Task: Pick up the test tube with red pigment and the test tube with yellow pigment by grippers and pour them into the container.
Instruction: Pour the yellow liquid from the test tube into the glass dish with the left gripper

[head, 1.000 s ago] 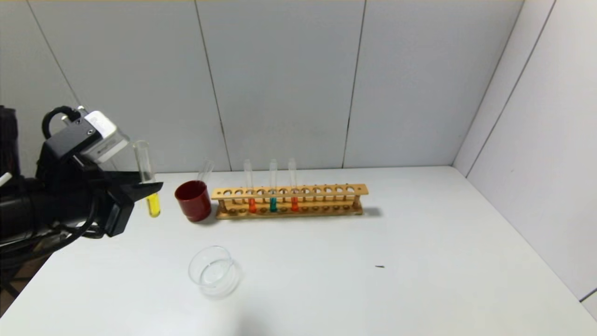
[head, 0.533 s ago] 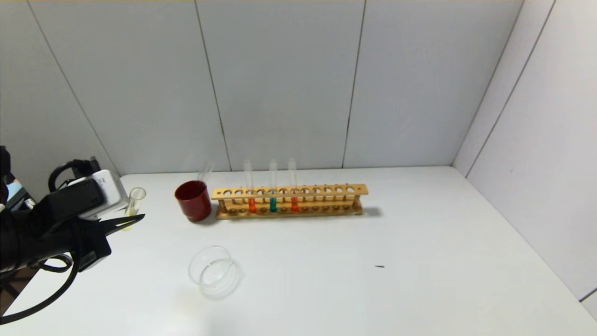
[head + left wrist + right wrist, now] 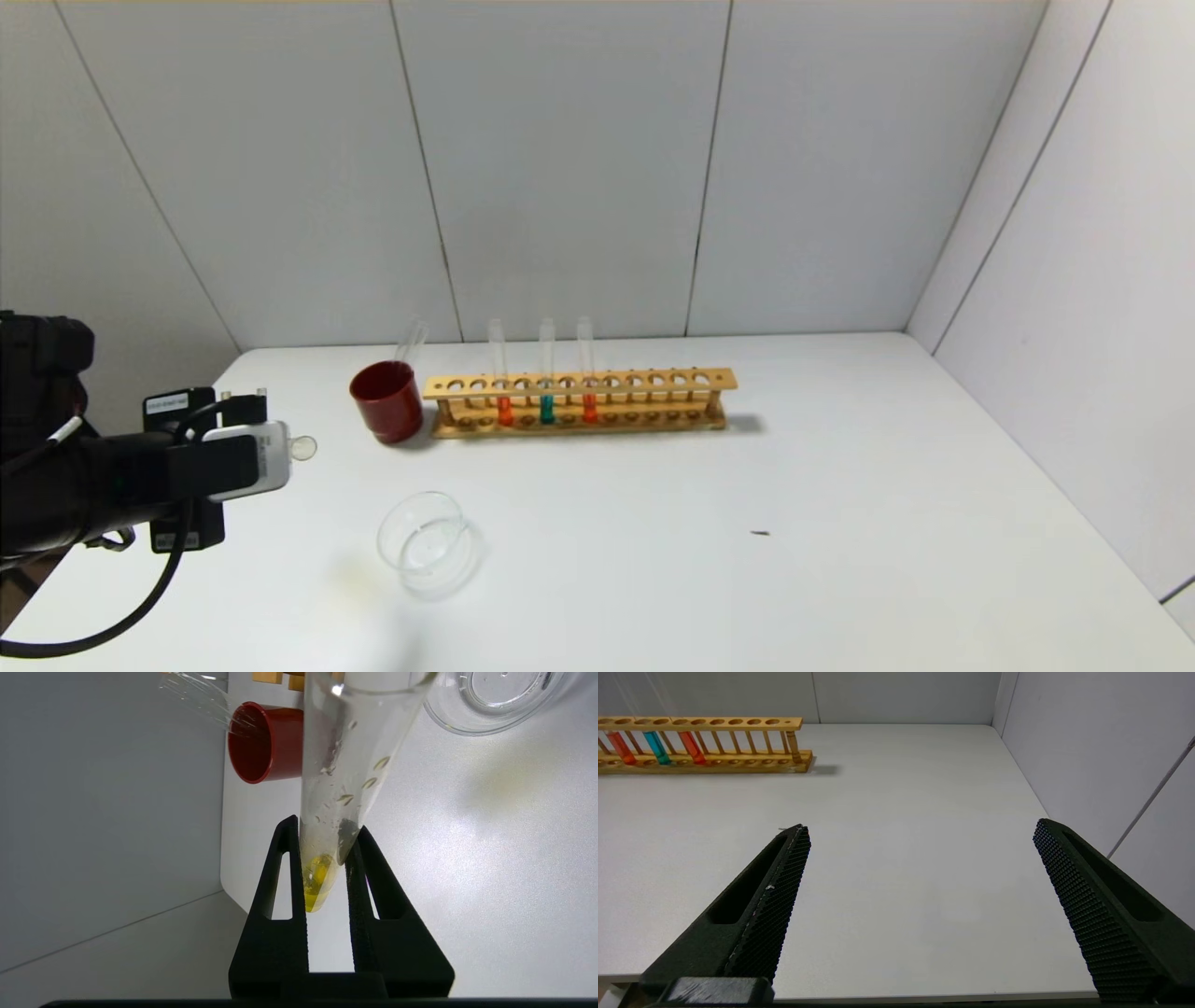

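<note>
My left gripper [image 3: 280,454] is well above the table's left side and shut on the yellow-pigment tube [image 3: 302,449]. The tube is tilted about halfway, its open mouth towards the clear glass dish [image 3: 425,541]. In the left wrist view the fingers [image 3: 359,868] clamp the tube [image 3: 341,756] near its base, with a little yellow liquid [image 3: 315,882] at the bottom. The dish [image 3: 495,700] lies beyond the tube's mouth. The orange-red tube [image 3: 504,409] stands in the wooden rack [image 3: 653,381]. My right gripper [image 3: 920,828] is open and empty over the front right of the table.
A dark red cup [image 3: 386,401] with an empty tube [image 3: 411,341] leaning in it stands left of the rack. A teal tube [image 3: 546,409] and a slightly redder tube [image 3: 589,408] also stand in the rack. A faint yellowish patch [image 3: 504,781] shows on the table beside the dish.
My left gripper has come down and rolled over. The yellow tube has gone from upright to tilted about halfway, mouth towards the dish. The right arm has not moved.
</note>
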Controlling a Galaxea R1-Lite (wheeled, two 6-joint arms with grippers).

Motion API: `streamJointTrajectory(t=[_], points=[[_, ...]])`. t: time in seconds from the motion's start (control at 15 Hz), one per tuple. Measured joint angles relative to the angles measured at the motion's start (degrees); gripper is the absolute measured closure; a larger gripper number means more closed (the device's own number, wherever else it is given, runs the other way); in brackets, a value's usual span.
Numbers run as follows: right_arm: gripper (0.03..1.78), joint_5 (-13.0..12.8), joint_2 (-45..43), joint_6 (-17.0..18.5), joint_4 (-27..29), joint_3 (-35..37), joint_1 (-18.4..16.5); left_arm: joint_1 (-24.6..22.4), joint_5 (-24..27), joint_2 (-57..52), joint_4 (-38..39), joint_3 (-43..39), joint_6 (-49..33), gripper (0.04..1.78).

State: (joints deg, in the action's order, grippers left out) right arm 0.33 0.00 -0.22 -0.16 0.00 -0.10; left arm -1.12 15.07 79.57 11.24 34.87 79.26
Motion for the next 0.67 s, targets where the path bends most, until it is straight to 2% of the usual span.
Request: streamJointTrajectory(t=[0.33, 0.67], points=[[0.06, 0.0, 0.0, 0.0, 0.0, 0.0, 0.0, -0.1, 0.3, 6.9, 6.5, 0.0, 6.0, 1.52], [0.06, 0.0, 0.0, 0.0, 0.0, 0.0, 0.0, -0.1, -0.4, 11.6, 6.9, 0.0, 16.1, 1.52]])
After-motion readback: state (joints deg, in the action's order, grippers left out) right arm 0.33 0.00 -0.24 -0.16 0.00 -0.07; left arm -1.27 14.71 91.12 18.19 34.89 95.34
